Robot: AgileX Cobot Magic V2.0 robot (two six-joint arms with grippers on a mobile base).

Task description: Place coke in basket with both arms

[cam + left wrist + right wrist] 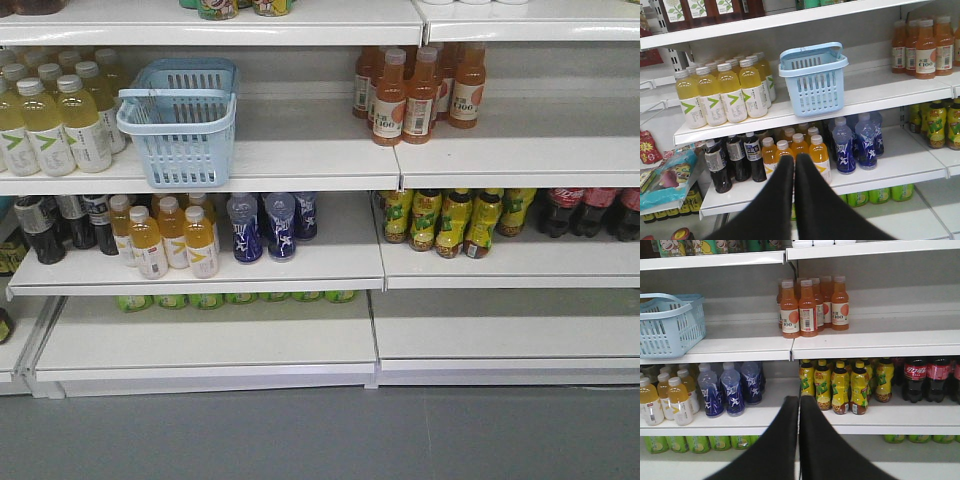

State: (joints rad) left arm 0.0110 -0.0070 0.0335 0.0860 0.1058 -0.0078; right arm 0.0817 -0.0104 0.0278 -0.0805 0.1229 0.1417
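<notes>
Front view, sweeping across: pale yellow bottles (pixel 60 125) crowd the middle shelf (pixel 300 160) at 9 o'clock. Just beside them, at 10 o'clock, stands the light blue basket (pixel 185 150), upright on that shelf. Moving on, orange bottles (pixel 415 95) cluster at 1 o'clock on the same level, well apart from the basket. One shelf down, blue bottles (pixel 265 228) sit at the basket's 5 o'clock, then yellow-green bottles (pixel 450 220). Out at 3 o'clock are dark cola bottles (pixel 590 210) with red labels.

Left wrist view now: the left gripper (pixel 794 159) sits at 6 o'clock, its two black fingers pressed together with nothing between them, and the basket is up at 12 o'clock.

Right wrist view: the right gripper (pixel 799 400) is at 6 o'clock, also squeezed closed and holding nothing. Here the basket hugs the 9 o'clock edge and the cola bottles are at 3 o'clock.
</notes>
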